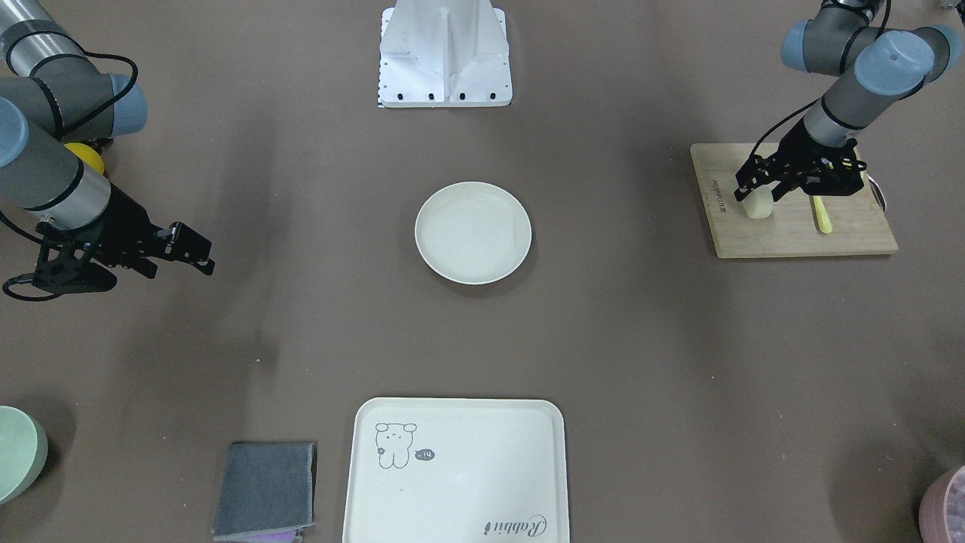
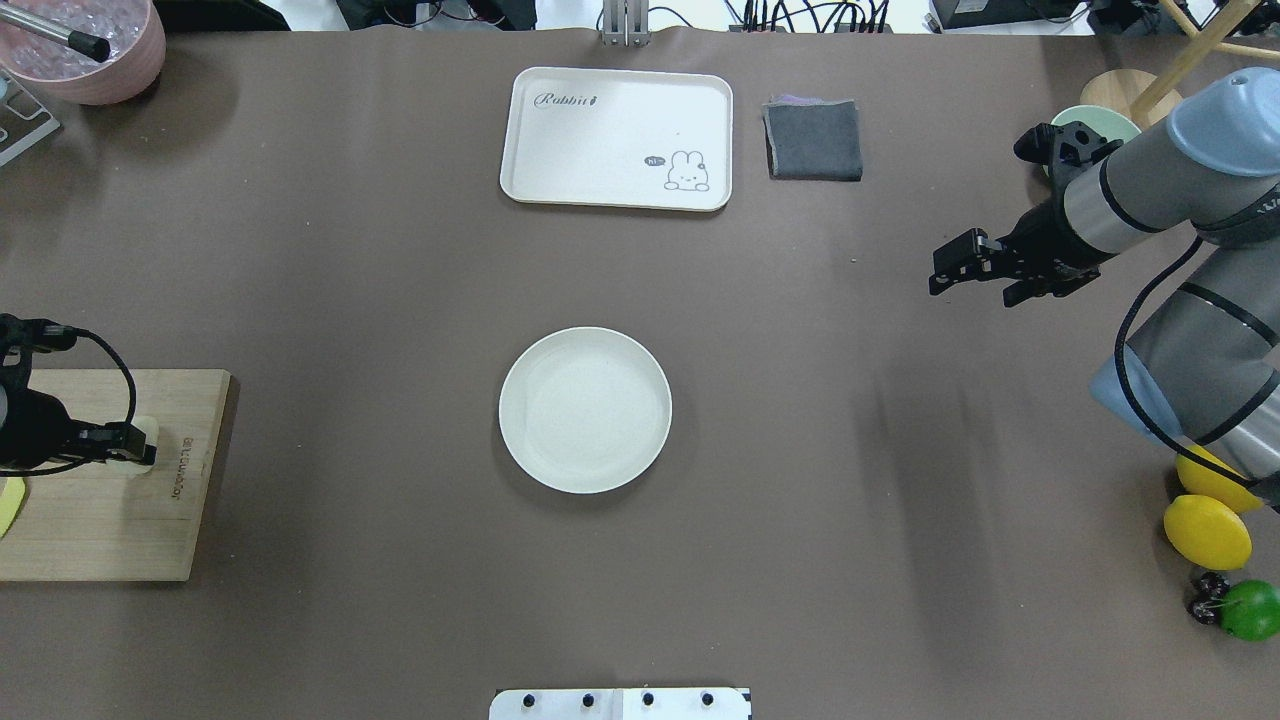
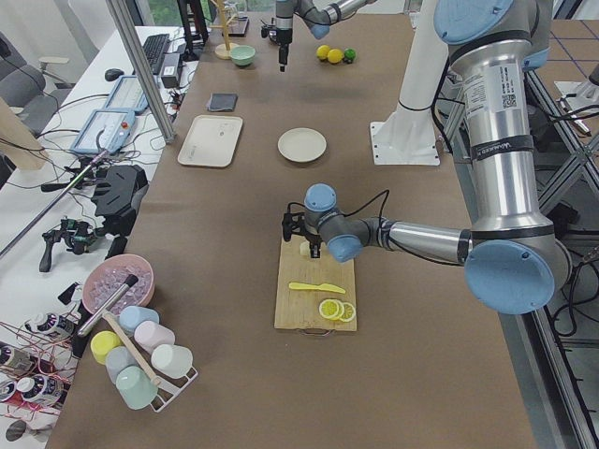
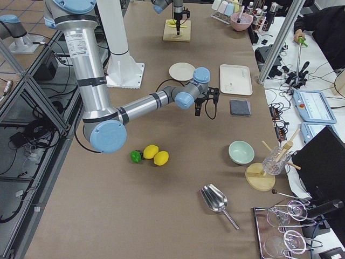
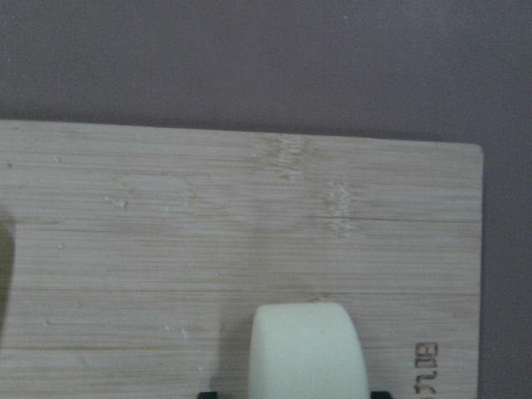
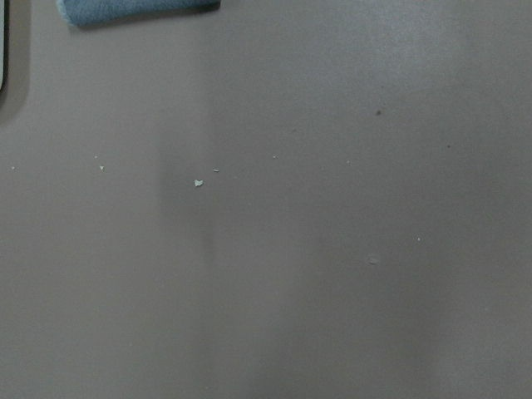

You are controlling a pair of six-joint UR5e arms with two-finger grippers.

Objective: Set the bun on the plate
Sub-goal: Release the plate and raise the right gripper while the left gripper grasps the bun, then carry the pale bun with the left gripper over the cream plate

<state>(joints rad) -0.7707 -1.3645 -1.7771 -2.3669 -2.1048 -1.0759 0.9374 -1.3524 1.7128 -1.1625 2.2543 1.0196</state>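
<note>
Big picture first: the brown desk [image 2: 900,500] has loads of free space, so the route isn't the hard part. The wooden board [image 2: 100,520] sits way off at the robot's left end. The plate [image 2: 585,410] is dead centre, empty, and well apart from the board.

The left tool [image 1: 759,194] is down over the near corner of the board. From the wrist view it's still closing on the bun [image 1: 759,207], with a finger on each side but no grip yet. The bun is still resting on the wood. The right tool [image 2: 945,270] hangs over bare desk on the far side. Its fingers look spread, with nothing between them, so it's not part of this.

My take on doing this bit well:
- That bun looks soft, so hold it just firmly enough, or it'll squash or squirt out.
- Go straight up before going sideways, so it doesn't drag on the board or clip the yellow knife [image 1: 822,215] lying just beside it.
- Carry it low and steady to the middle of the plate.
- Set it down inside the rim, then let go.
</note>
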